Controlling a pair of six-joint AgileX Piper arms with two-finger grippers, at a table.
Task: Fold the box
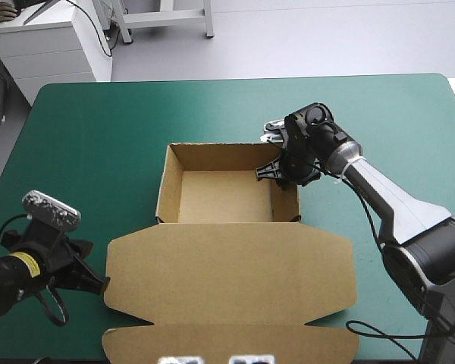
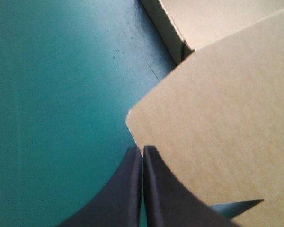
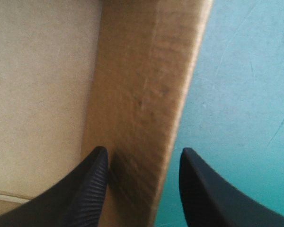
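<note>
Across the counter lies a teal-green cover (image 1: 98, 121) that takes up most of the high view. Beyond its far edge are a pale floor (image 1: 326, 38) and a white cabinet (image 1: 53, 45).

One brown box (image 1: 227, 265) sits around the middle of the counter. It is an open tray (image 1: 224, 199) with its lid (image 1: 212, 262) lying flat toward the near edge. The far, left and right walls stand clearly upright. The near wall, where the lid joins, is seen only edge-on. A narrower flap (image 1: 227, 343) runs along the lid's near side, with one notch at each end of the fold, and the picture's edge cuts it off.

Two end effectors are at work. The right end effector (image 1: 277, 173) is at the tray's right wall (image 3: 146, 71), near the far corner, and hides that corner from above. In its wrist view the right end effector (image 3: 143, 156) has its black fingers spread, one over the tray floor and the other over the cover, with the wall between them. Whether either finger presses the board is hard to make out.

The left end effector (image 1: 100, 284) is raised at the lid's left side. In its wrist view the left end effector (image 2: 142, 149) has its fingers pressed together in one point, right at the lid's rounded corner (image 2: 132, 118). The point is not touching that corner. That view shows only the one lid corner and, farther ahead, a slice of the tray's outer corner (image 2: 180, 38).
</note>
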